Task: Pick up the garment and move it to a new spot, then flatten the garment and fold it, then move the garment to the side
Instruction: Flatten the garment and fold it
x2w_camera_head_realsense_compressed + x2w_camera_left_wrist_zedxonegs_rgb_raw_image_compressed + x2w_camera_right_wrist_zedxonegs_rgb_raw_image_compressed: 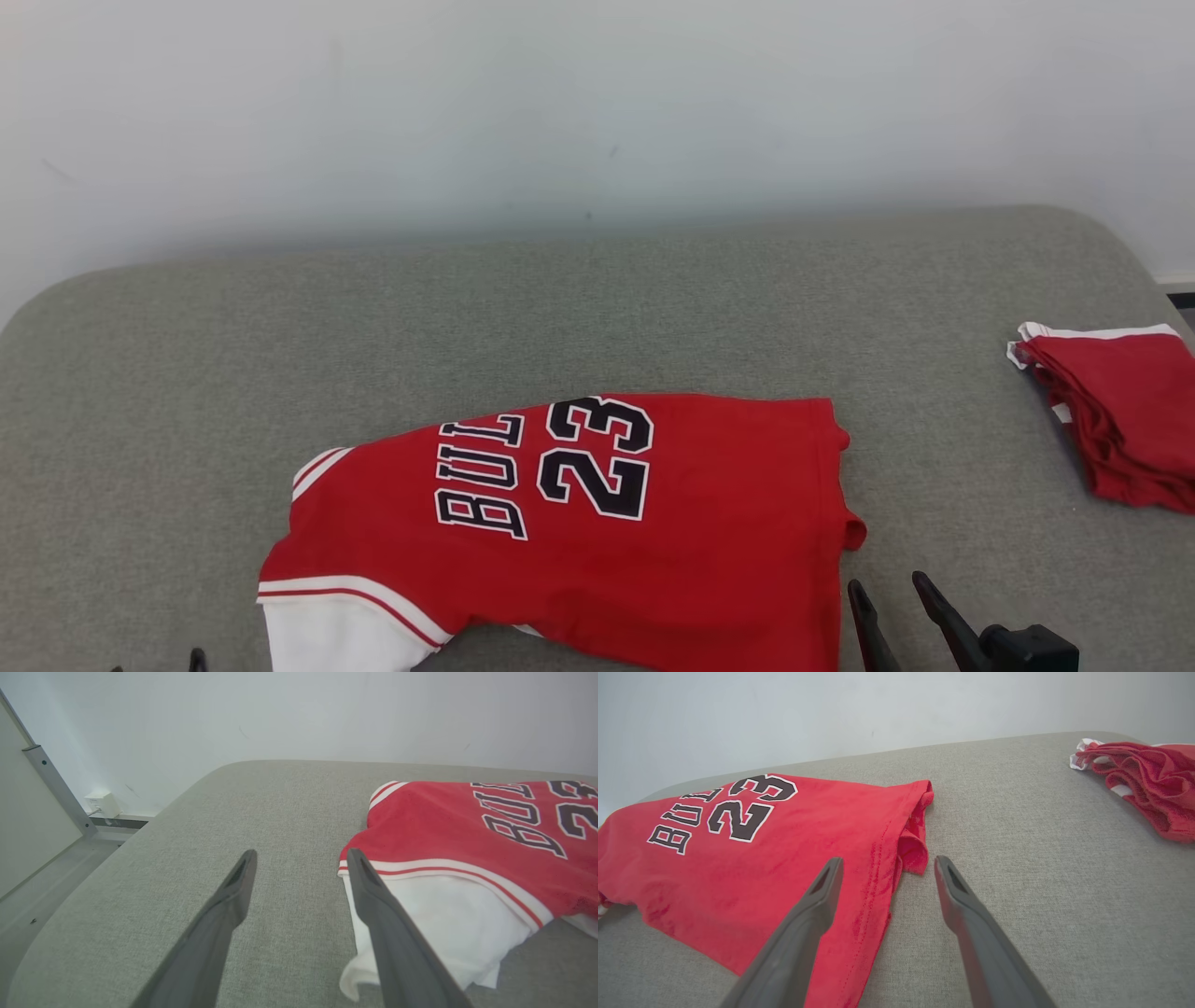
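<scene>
The red jersey (653, 551) lay spread on the grey desk (560, 308), its hem just ahead of the right end effector (888, 861), whose two fingers stood wide apart and held nothing. The left end effector (301, 854) was likewise spread open and empty, with the jersey's white end just beyond its right-hand finger. A folded red pile (1130, 411) sat well off to the right end effector's right.
</scene>
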Tool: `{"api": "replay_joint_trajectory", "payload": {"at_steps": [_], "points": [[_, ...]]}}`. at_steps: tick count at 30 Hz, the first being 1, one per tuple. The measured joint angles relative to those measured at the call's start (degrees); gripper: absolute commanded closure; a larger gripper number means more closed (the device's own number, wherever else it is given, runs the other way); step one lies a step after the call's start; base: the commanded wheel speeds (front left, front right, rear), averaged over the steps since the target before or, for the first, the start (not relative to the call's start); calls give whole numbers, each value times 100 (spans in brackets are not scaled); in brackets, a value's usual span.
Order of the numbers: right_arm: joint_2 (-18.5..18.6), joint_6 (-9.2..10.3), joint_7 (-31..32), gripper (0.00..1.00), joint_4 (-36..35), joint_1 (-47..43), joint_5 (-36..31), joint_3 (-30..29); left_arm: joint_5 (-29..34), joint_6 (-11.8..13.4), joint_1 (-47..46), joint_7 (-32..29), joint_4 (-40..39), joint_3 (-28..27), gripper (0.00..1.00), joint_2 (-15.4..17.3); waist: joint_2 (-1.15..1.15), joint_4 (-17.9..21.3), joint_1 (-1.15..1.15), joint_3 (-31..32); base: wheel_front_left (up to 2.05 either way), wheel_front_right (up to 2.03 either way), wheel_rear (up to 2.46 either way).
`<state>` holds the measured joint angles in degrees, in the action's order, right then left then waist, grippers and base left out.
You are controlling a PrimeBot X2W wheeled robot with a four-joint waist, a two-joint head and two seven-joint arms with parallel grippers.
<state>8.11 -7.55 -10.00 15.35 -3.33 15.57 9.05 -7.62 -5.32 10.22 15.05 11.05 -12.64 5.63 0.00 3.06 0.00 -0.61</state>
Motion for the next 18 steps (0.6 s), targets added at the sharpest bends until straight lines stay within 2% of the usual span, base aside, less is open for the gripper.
{"api": "replay_joint_trajectory", "payload": {"at_steps": [5,8,13,18], "points": [[7,-1,110,0,-58,14,-4,-18,-77,-175,-24,0,-343,-208,0,-71,0,-118,0,33,0,0,0],[23,0,204,0,-75,34,-4,-37,-33,-181,-57,0,-556,-192,0,-100,0,-184,0,59,0,0,0],[40,0,583,0,-91,101,76,-60,56,-208,-55,0,-1024,135,0,-201,0,-296,0,106,0,0,0],[36,0,1358,0,-18,234,249,-148,79,-208,71,0,-1449,671,0,-255,0,-371,0,138,0,0,0]]}}
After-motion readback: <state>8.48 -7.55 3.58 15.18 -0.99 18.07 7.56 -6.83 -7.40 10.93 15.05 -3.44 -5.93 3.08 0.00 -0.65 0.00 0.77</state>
